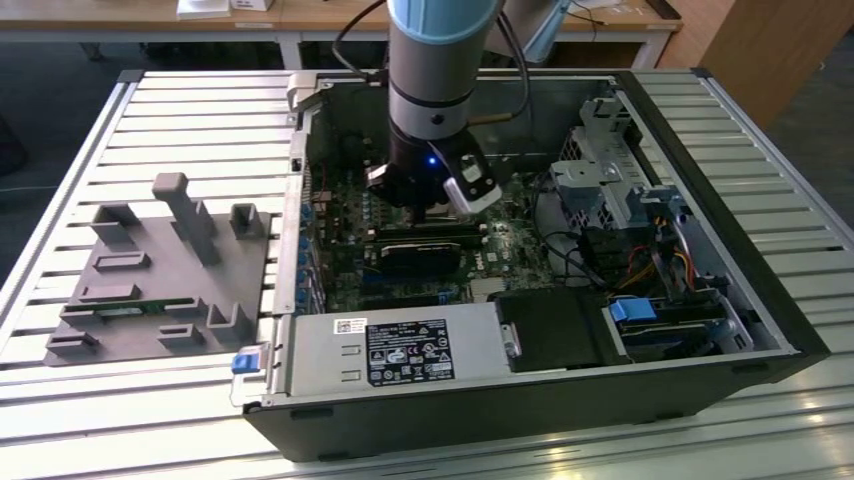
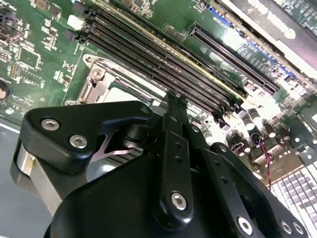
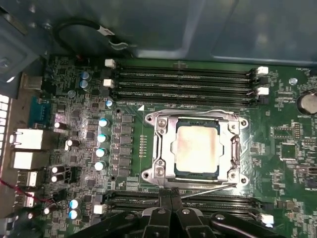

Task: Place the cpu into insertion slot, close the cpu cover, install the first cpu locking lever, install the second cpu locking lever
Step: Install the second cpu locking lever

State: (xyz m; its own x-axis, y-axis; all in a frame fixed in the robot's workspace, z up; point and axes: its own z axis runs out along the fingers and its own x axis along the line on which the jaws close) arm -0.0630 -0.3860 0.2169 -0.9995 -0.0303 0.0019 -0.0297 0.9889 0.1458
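The cpu (image 3: 197, 150) lies flat in the insertion slot (image 3: 163, 171), the cpu cover (image 3: 237, 148) closed down around it; a thin lever (image 3: 208, 188) runs along the slot's six o'clock edge; the gripper (image 3: 171, 194) hovers just beside it, fingers (image 2: 174, 106) clenched together, grasping nothing.

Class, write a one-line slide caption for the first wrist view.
The gripper hangs beside the socket, where the chip sits under its closed metal cover.

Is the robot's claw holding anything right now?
No. The gripper is pinched shut with nothing between its tips. They hang beside the cpu cover, which lies closed over the cpu.
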